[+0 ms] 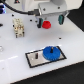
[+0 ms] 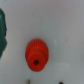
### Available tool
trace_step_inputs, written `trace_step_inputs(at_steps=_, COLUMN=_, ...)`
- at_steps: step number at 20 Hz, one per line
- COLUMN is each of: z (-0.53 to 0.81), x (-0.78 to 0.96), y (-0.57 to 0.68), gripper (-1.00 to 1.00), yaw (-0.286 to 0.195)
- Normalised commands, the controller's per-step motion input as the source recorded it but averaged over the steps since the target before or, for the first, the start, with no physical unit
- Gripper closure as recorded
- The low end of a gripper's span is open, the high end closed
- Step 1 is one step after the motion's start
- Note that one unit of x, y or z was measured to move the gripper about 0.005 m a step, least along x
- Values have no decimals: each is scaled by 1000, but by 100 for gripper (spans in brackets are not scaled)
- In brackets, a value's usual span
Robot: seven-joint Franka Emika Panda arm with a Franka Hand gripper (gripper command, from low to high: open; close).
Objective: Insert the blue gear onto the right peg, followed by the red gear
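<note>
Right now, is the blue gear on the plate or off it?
On. The blue gear lies flat on the grey plate, toward the exterior view's right.

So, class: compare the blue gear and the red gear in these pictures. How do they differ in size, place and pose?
The blue gear is wider and flatter than the red gear. The blue gear lies on the black-bordered plate, while the red gear sits off the plate, on the white table under the gripper. In the wrist view the red gear shows a raised hub; the blue gear is out of that view. Both are round.
</note>
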Motion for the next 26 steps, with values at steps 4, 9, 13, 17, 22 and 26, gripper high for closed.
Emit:
trace_step_inputs(at_steps=4, z=-68, x=-614, y=211, gripper=-100, yaw=0)
trace_step_inputs(at_steps=9, z=-170, x=-532, y=192, gripper=-100, yaw=0)
trace_step_inputs(at_steps=13, z=-315, x=-258, y=166, gripper=-100, yaw=0)
trace_step_inputs(at_steps=17, z=-306, x=-145, y=119, gripper=-100, yaw=0)
trace_step_inputs(at_steps=22, z=-291, x=-177, y=112, gripper=-100, yaw=0)
trace_step_inputs(at_steps=26, z=-285, x=-220, y=81, gripper=-100, yaw=0)
